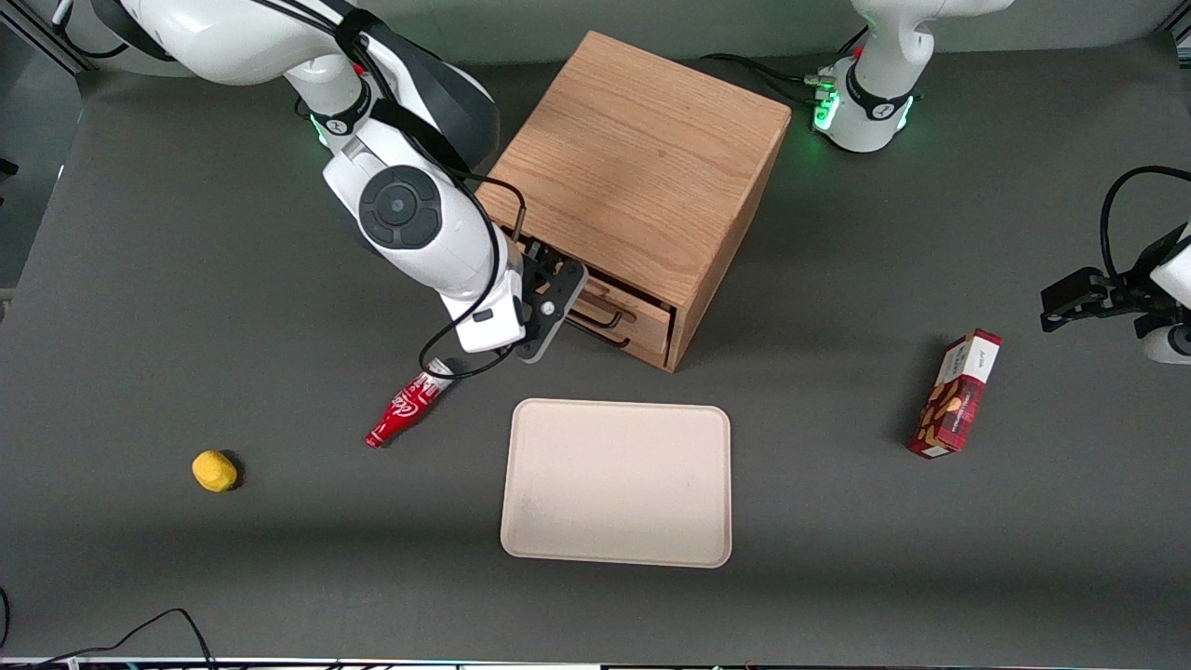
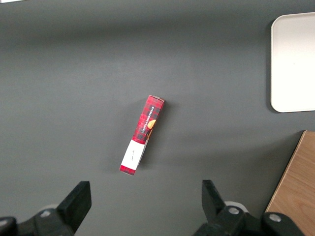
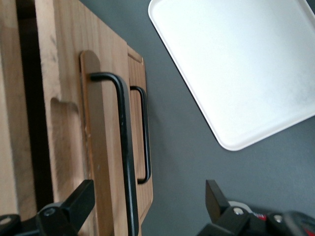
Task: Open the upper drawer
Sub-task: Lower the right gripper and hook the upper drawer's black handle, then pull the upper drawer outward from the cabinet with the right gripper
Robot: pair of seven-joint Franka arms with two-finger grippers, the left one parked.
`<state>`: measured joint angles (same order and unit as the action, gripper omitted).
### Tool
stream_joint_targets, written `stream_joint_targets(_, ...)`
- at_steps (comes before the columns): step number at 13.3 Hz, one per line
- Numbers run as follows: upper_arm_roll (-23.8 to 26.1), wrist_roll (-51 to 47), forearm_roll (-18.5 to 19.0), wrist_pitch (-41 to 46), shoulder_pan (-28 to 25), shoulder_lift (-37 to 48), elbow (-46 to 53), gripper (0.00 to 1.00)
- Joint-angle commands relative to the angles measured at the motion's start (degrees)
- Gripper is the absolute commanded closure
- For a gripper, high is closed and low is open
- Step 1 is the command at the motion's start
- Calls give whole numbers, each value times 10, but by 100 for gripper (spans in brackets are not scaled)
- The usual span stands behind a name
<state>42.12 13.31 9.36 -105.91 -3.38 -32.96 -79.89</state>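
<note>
Two drawers are showing on the front of the oak cabinet [image 1: 642,177], and the upper drawer [image 3: 101,147] is sitting directly above the lower drawer [image 3: 140,128], each with its own thin black wire handle. The cabinet is standing on the grey bench [image 1: 186,279], farther from the front camera than the beige tray [image 1: 616,482]. In the wrist view the upper drawer is appearing slightly proud of the cabinet face, with a dark gap beside it, though it is not yet drawn out properly.

The right arm's gripper [image 3: 150,204] is hovering just in front of the upper drawer, its jaws spread wide and holding nothing, with the upper handle [image 3: 123,157] running between them (nearer one finger than the other, by the look of it).

To do this step well, the gripper is needing to centre on that upper bar, not the lower one close beside it, then advance until the bar is sitting deep between the fingers before closing. The pull ought to be running straight out along the drawer's own line, which is angled toward the tray; pulling askew is likely to jam the drawer or drag the whole cabinet across the bench. A red bottle [image 1: 405,409] is lying near the arm, worth avoiding on the way out.
</note>
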Motion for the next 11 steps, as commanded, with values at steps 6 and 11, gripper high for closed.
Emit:
stream_joint_targets(6, -20, 17, 38, -47, -7, -27, -11, 0)
stream_joint_targets(11, -63, 67, 37, -55, -5, -27, -4, 0)
